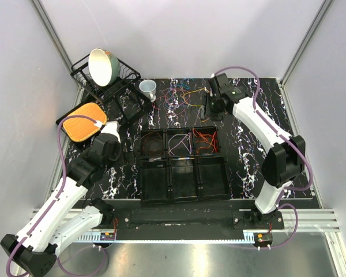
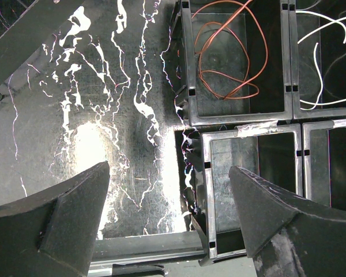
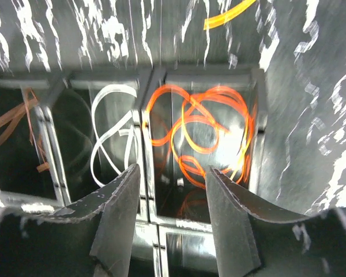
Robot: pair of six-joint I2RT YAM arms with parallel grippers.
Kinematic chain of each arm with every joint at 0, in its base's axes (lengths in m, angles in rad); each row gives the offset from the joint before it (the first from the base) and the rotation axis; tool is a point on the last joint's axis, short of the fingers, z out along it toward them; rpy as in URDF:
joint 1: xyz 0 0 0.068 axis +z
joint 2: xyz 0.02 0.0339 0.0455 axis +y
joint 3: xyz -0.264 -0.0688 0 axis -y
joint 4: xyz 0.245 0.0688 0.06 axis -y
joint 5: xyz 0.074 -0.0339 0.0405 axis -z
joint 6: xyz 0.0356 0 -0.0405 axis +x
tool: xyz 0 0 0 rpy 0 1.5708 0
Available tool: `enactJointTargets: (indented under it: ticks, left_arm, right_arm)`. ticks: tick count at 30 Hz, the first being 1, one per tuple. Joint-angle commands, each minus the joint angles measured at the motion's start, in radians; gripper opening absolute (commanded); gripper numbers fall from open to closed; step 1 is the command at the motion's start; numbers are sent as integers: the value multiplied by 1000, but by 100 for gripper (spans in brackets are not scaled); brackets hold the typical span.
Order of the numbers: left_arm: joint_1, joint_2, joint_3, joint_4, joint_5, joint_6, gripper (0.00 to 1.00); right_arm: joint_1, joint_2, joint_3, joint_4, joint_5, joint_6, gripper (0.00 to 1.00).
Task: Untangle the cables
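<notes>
Though thin, looping cables (image 1: 205, 140) (orange)

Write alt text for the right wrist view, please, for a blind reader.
The open right gripper hovers over a black divided tray, above a compartment holding coiled orange cable. White cable lies in the compartment to its left.

The cables (image 1: 177, 95), thin multicoloured wires, are lying in a loose tangle on the far part of the mat (image 1: 248, 127). Three more are sitting coiled in the far row of the tray (image 1: 183, 158): a brownish-orange cable (image 2: 228, 52) on the left, a white cable (image 3: 112, 133) in the middle, and bright orange loops (image 3: 202, 138) on the right.
</notes>
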Motion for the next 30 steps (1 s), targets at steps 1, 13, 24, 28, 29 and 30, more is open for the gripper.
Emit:
enactJointTargets:
  ticks: [1,13,24,28,29,30]
  left_arm:
    - [6,-16,18,41,8,13,88]
    - [4,-76,18,41,-5,10,88]
    - [4,-94,20,43,3,17,88]
    - [4,-96,20,43,6,17,88]
    - [4,-97,18,43,6,18,88]
    - [4,-99,19,43,6,17,88]
  right_arm:
    - [2,84,152,3,142,-36,56]
    - [-195,529,653,-49,-24,-26,45]
    - [-202,761,899,-89,-17,-135,47]
    - [-204,802,910,-73,-34,-144,47]
    - [-204,810,911,-72,-39,-147,47]
    - [-204,814,911,-67,-44,-147,47]
